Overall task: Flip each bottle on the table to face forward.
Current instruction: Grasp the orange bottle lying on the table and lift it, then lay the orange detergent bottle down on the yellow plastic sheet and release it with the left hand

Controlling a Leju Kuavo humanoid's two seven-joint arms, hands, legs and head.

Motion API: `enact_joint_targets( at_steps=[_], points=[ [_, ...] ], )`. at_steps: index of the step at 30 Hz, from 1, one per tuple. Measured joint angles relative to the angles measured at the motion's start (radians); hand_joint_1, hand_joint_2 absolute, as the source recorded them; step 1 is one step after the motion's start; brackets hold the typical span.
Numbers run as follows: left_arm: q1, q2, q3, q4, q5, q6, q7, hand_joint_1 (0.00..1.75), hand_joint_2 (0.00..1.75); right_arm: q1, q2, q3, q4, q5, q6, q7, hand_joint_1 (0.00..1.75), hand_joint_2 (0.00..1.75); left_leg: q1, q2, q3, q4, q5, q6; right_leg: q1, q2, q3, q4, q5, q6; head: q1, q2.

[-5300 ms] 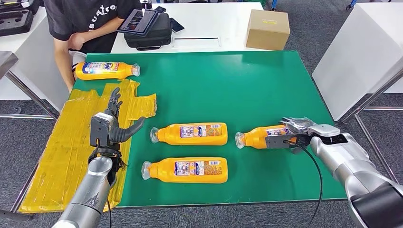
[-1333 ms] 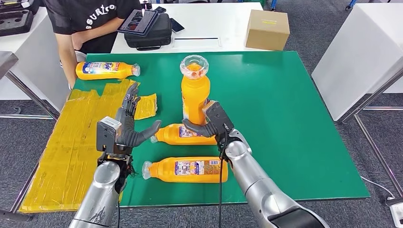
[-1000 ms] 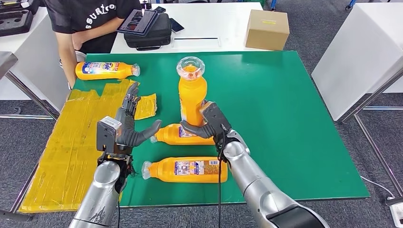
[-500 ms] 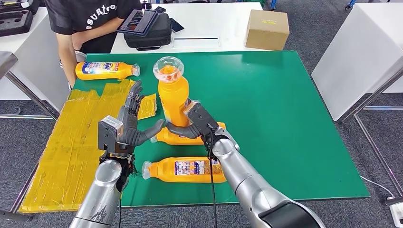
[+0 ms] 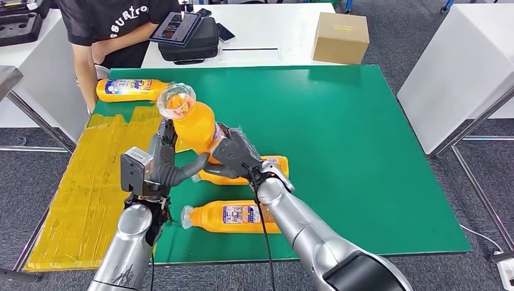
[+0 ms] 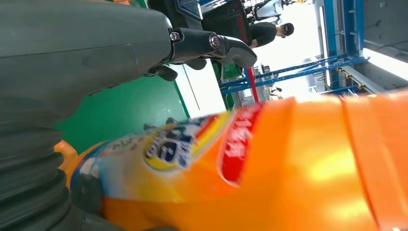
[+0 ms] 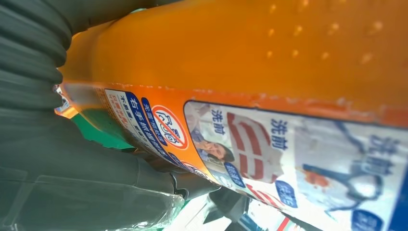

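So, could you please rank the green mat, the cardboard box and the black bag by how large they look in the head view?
1. green mat, by far the largest.
2. and 3. black bag and cardboard box: they look about alike, so I would not rank them.

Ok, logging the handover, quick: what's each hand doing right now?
Left hand: open, fingers spread beside the raised orange bottle, no clear grip.
Right hand: holding that bottle, tilted toward the left hand.
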Motion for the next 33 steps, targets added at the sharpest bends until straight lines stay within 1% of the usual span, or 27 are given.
enact_joint_targets(
  at_steps=[4, 8, 13, 19, 26, 27, 28, 30, 31, 32, 33],
  points=[
    [0.001, 0.000, -0.003, -0.005, 0.000, -0.001, 0.002, 0.00, 1.75, -0.009, 0.000, 0.085, 0.012, -0.011, -0.064, 0.024, 1.75, 1.75, 0.000, 0.000, 0.000, 0.000, 0.000, 0.000, 0.000, 0.000, 0.000, 0.000, 0.000, 0.000, 0.000, 0.000],
    [0.002, 0.000, -0.004, -0.010, 0.004, -0.001, 0.003, 0.00, 1.75, -0.013, 0.000, 0.160, 0.028, -0.018, -0.095, 0.041, 1.75, 1.75, 0.000, 0.000, 0.000, 0.000, 0.000, 0.000, 0.000, 0.000, 0.000, 0.000, 0.000, 0.000, 0.000, 0.000],
    [0.003, 0.000, -0.003, -0.013, 0.014, 0.000, 0.012, 0.00, 1.75, -0.020, 0.000, 0.230, 0.048, -0.023, -0.133, 0.071, 1.75, 1.75, 0.000, 0.000, 0.000, 0.000, 0.000, 0.000, 0.000, 0.000, 0.000, 0.000, 0.000, 0.000, 0.000, 0.000],
    [0.017, 0.002, 0.000, -0.018, 0.017, 0.001, 0.013, 0.00, 1.75, -0.026, 0.000, 0.287, 0.060, -0.036, -0.143, 0.093, 1.75, 1.75, 0.000, 0.000, 0.000, 0.000, 0.000, 0.000, 0.000, 0.000, 0.000, 0.000, 0.000, 0.000, 0.000, 0.000],
    [0.024, 0.003, 0.002, -0.021, 0.019, 0.001, 0.013, 0.00, 1.75, -0.033, 0.000, 0.313, 0.068, -0.041, -0.143, 0.098, 1.75, 1.75, 0.000, 0.000, 0.000, 0.000, 0.000, 0.000, 0.000, 0.000, 0.000, 0.000, 0.000, 0.000, 0.000, 0.000],
    [0.024, 0.003, 0.002, -0.021, 0.020, 0.000, 0.013, 0.14, 1.75, -0.034, 0.000, 0.317, 0.069, -0.043, -0.143, 0.099, 1.75, 1.75, 0.000, 0.000, 0.000, 0.000, 0.000, 0.000, 0.000, 0.000, 0.000, 0.000, 0.000, 0.000, 0.000, 0.000],
    [0.024, 0.003, 0.002, -0.021, 0.022, 0.000, 0.013, 0.42, 1.75, -0.036, 0.000, 0.321, 0.070, -0.047, -0.143, 0.099, 1.75, 1.75, 0.000, 0.000, 0.000, 0.000, 0.000, 0.000, 0.000, 0.000, 0.000, 0.000, 0.000, 0.000, 0.000, 0.000],
    [0.024, 0.003, 0.002, -0.021, 0.030, -0.005, 0.015, 1.27, 1.75, -0.039, 0.000, 0.332, 0.073, -0.059, -0.144, 0.101, 1.75, 1.75, 0.000, 0.000, 0.000, 0.000, 0.000, 0.000, 0.000, 0.000, 0.000, 0.000, 0.000, 0.000, 0.000, 0.000],
    [0.024, 0.003, 0.002, -0.021, 0.034, -0.007, 0.017, 1.58, 1.75, -0.040, 0.000, 0.337, 0.074, -0.066, -0.145, 0.102, 1.75, 1.75, 0.000, 0.000, 0.000, 0.000, 0.000, 0.000, 0.000, 0.000, 0.000, 0.000, 0.000, 0.000, 0.000, 0.000],
    [0.024, 0.003, 0.002, -0.021, 0.038, -0.010, 0.018, 1.72, 1.75, -0.041, 0.000, 0.342, 0.075, -0.072, -0.147, 0.103, 1.75, 1.75, 0.000, 0.000, 0.000, 0.000, 0.000, 0.000, 0.000, 0.000, 0.000, 0.000, 0.000, 0.000, 0.000, 0.000],
    [0.024, 0.003, 0.002, -0.021, 0.042, -0.014, 0.019, 1.75, 1.75, -0.042, 0.000, 0.347, 0.076, -0.079, -0.149, 0.103, 1.75, 1.75, 0.000, 0.000, 0.000, 0.000, 0.000, 0.000, 0.000, 0.000, 0.000, 0.000, 0.000, 0.000, 0.000, 0.000]
  ],
)
